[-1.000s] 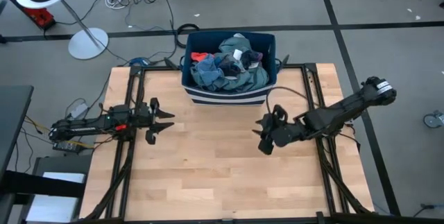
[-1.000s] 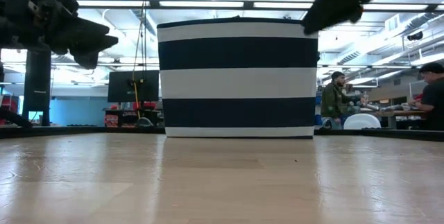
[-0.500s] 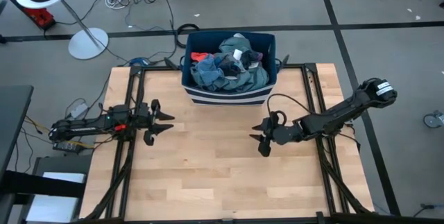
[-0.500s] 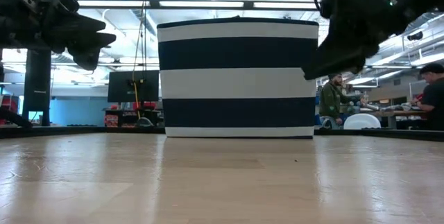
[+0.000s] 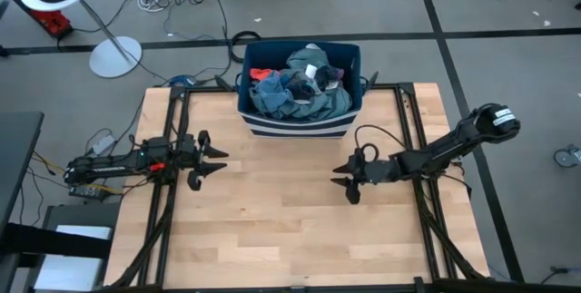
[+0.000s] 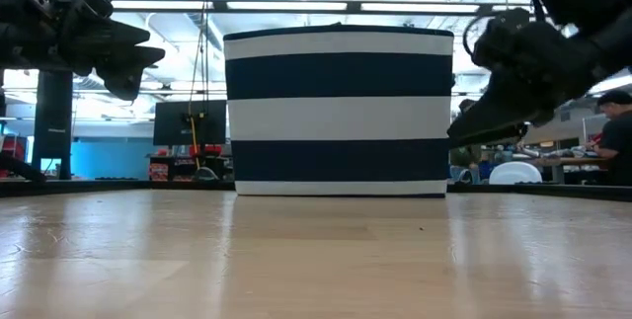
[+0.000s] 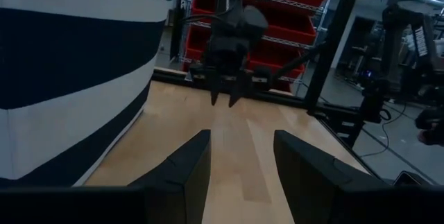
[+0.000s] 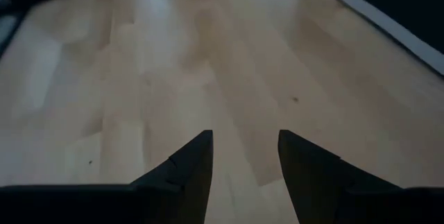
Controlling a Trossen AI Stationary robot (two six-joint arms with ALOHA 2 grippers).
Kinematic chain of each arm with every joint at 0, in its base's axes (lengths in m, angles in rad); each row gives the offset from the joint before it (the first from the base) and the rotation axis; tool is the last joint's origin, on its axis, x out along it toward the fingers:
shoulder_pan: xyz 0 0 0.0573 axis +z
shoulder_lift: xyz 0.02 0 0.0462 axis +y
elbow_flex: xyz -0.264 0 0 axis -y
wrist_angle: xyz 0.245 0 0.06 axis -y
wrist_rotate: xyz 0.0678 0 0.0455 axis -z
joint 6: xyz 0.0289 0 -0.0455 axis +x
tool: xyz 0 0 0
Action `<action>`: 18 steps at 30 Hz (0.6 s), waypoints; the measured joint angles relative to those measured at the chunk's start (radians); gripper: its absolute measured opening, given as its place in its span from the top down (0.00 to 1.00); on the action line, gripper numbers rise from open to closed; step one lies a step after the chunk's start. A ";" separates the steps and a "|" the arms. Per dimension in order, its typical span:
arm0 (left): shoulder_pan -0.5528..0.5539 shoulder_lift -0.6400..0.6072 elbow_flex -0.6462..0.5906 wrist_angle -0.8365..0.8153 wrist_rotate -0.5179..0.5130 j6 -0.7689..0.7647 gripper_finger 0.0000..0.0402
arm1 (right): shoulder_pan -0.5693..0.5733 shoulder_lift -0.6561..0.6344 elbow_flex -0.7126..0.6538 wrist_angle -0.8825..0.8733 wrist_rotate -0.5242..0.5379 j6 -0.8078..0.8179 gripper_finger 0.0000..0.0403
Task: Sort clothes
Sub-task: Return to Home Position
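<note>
The clothes [image 5: 300,84] lie heaped inside the navy bin with white stripes [image 5: 297,128] at the table's far edge: teal-grey, blue and dark pieces, with a red piece at the far left. The bin's striped wall fills the middle of the low view [image 6: 339,112]. My left gripper [image 5: 221,160] is open and empty over the table's left part, level, pointing toward the right edge. My right gripper [image 5: 343,182] is open and empty, low over the wood right of the middle, pointing toward the left edge. It also shows in the left wrist view [image 7: 223,99].
Bare wood [image 5: 272,220] spreads between and in front of the grippers. Black frame rails [image 5: 168,202] run along the table's left and right sides. Beyond the table the low view shows people at desks [image 6: 479,141]. A lamp stand [image 5: 113,53] is on the floor at far left.
My right gripper has come down toward the table, shifted a little toward the near edge and levelled out. My left gripper has kept still.
</note>
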 joint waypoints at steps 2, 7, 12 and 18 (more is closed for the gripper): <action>0.000 0.000 0.000 0.000 0.000 0.000 0.59 | -0.033 -0.008 -0.056 0.096 -0.034 -0.020 0.59; 0.000 0.000 0.000 0.000 0.000 0.000 0.59 | -0.091 -0.056 -0.161 0.185 -0.097 -0.075 0.59; 0.000 0.000 0.000 0.000 0.000 0.000 0.59 | -0.098 -0.134 -0.249 0.251 -0.111 -0.138 0.59; 0.000 0.000 0.000 -0.001 0.000 0.001 0.59 | -0.098 -0.252 -0.310 0.264 -0.111 -0.176 0.59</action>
